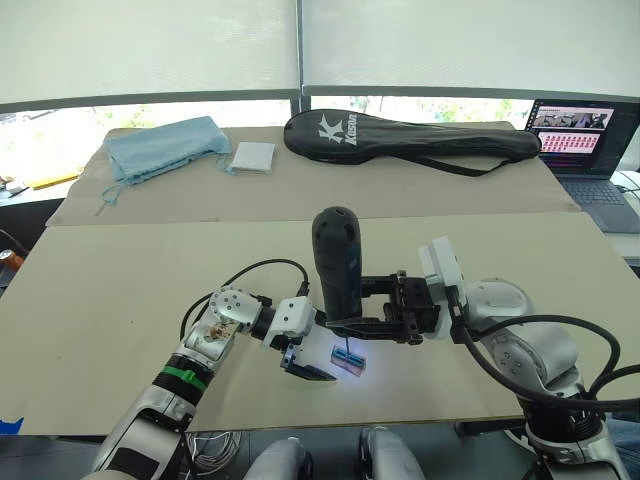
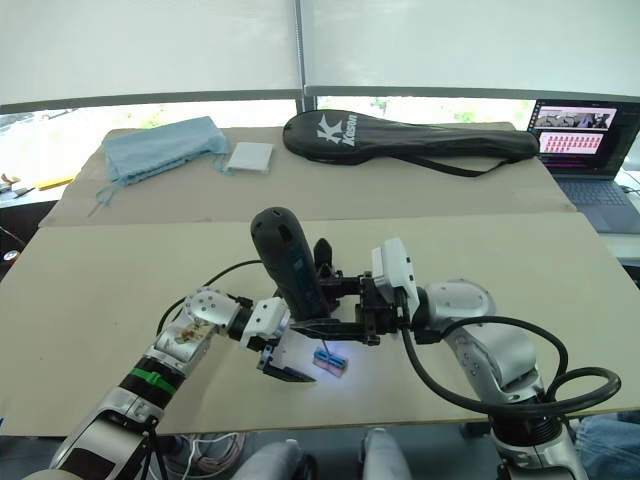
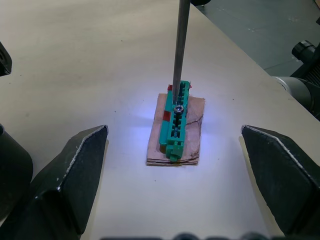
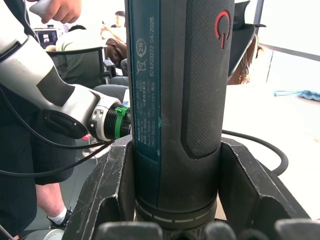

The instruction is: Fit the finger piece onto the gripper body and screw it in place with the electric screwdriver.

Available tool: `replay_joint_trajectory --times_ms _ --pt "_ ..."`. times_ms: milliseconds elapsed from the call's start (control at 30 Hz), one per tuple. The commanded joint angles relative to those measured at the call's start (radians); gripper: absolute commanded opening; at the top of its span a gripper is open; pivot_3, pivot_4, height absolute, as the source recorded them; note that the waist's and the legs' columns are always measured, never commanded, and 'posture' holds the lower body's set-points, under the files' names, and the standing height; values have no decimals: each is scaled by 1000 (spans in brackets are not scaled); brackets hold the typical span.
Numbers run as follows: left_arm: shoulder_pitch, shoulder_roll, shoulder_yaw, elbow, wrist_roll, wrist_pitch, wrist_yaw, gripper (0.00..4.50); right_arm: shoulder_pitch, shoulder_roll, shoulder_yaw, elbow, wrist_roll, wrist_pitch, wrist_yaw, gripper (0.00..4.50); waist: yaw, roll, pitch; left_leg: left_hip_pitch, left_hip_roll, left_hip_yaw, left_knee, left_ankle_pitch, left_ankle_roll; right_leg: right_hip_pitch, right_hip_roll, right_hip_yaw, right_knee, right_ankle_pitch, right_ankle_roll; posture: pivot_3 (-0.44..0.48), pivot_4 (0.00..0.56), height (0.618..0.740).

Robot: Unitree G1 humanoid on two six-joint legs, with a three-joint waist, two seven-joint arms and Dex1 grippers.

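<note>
Left gripper (image 3: 175, 200) hangs released, black fingers (image 3: 65, 180) spread wide either side of the small green-and-tan block (image 3: 176, 127) lying near the front edge of the beige desk (image 1: 120, 290), touching nothing. Thick dark blue-black pen-shaped electric screwdriver (image 1: 337, 265) stands upright over the block, its thin metal bit (image 3: 180, 50) down on a screw there, white light on. Right gripper (image 1: 350, 305) is clenched around the screwdriver's barrel.

Laptop (image 1: 590, 160) cut off at the right edge
</note>
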State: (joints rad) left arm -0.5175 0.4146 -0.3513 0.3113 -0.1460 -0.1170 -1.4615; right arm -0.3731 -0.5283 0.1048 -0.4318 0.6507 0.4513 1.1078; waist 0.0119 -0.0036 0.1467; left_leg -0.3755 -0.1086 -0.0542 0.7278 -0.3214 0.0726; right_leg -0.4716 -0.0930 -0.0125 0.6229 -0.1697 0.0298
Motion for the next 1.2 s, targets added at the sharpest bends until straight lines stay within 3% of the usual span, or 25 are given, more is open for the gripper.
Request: replay_joint_trajectory --times_ms 33,1200 --pt "-16 -3 3 -8 -6 -15 6 4500 -4 8 -16 -33 26 -29 4 1879 0 0 0 0 0 0 0 0 0 0 0 0 0 0 0 0 150 736" --pt "-17 -12 3 -8 -9 -14 13 4500 -9 11 -2 -20 7 -36 8 1879 0 0 0 0 0 0 0 0 0 0 0 0 0 0 0 0 150 736"
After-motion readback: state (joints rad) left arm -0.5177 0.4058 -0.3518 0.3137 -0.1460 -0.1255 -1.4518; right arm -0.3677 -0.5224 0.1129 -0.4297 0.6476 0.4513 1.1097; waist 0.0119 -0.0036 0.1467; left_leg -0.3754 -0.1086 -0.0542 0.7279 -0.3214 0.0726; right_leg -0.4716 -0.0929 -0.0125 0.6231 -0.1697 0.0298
